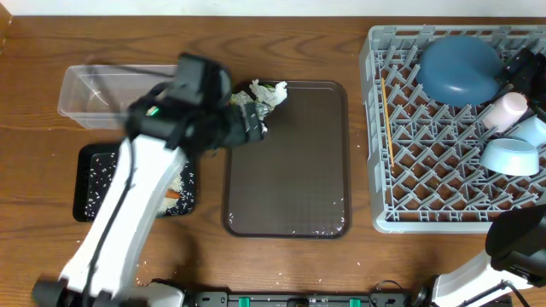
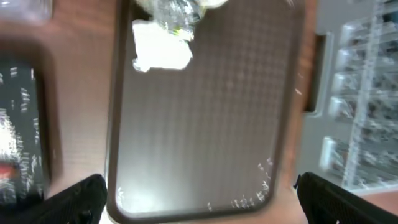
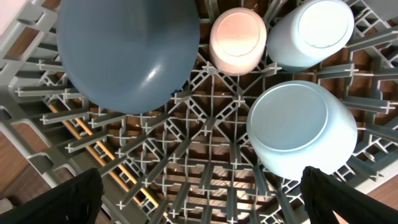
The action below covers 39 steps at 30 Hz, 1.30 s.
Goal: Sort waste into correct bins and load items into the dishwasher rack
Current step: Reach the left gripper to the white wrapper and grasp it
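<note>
A crumpled white tissue (image 1: 275, 90) (image 2: 161, 48) and a silvery-green wrapper (image 1: 247, 101) (image 2: 177, 15) lie at the far left corner of the brown serving tray (image 1: 290, 170). My left gripper (image 1: 249, 124) (image 2: 199, 193) is open and empty, just beside them. The clear tub (image 1: 90, 94) and the black tray (image 1: 90, 183), which holds rice and a carrot piece (image 1: 173, 194), stand at the left. The grey rack (image 1: 426, 170) holds the dark-blue dish (image 1: 459, 68) (image 3: 124, 50), light-blue bowl (image 1: 510, 155) (image 3: 301, 127), cups (image 1: 510, 109) (image 3: 238, 38) and chopsticks (image 1: 386, 111). My right gripper (image 3: 202, 186) is open over the rack.
Loose rice grains (image 2: 264, 180) lie along the brown tray's near edge. The right arm (image 1: 519, 243) hangs over the rack's near right corner. The left arm (image 1: 128, 213) crosses above the black tray.
</note>
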Motion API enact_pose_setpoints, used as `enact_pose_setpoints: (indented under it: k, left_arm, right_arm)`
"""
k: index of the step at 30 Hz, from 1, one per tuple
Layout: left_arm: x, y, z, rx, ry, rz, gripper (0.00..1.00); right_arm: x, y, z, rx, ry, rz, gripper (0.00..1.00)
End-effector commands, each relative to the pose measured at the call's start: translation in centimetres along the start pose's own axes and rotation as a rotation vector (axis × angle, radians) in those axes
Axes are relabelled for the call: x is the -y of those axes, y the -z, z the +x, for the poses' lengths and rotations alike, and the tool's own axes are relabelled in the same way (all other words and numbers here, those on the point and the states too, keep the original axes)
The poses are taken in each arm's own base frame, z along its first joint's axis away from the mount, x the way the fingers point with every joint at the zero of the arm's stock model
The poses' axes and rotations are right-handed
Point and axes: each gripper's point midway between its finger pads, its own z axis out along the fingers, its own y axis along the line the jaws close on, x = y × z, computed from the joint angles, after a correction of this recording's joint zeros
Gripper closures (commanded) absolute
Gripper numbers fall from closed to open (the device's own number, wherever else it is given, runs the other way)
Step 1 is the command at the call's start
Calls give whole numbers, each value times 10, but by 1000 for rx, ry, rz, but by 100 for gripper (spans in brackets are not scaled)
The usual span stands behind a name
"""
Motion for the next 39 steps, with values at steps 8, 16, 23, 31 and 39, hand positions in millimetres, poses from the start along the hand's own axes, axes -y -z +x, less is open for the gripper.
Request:
enact_pose_setpoints:
  k: [8,16,23,31,39]
  left_arm:
    - [-37,-131,-12,-136,-75,-221,16]
    - [-51,-185,-8,-166,-121,-294,16]
    - [-57,-197,-20,-92,-85,-355,28]
    - [-42,-202,-35,-21,-99,-310,41]
    - [-40,-201,-34,-22,-103,-309,92]
  right_arm:
    - [2,-1,0,-3,-16,0,1]
    - [2,-1,0,-3,-16,0,1]
    - [2,-1,0,-3,-16,0,1]
    - [1,-1,0,-3,-15,0,1]
    - [1,-1,0,-3,-15,0,1]
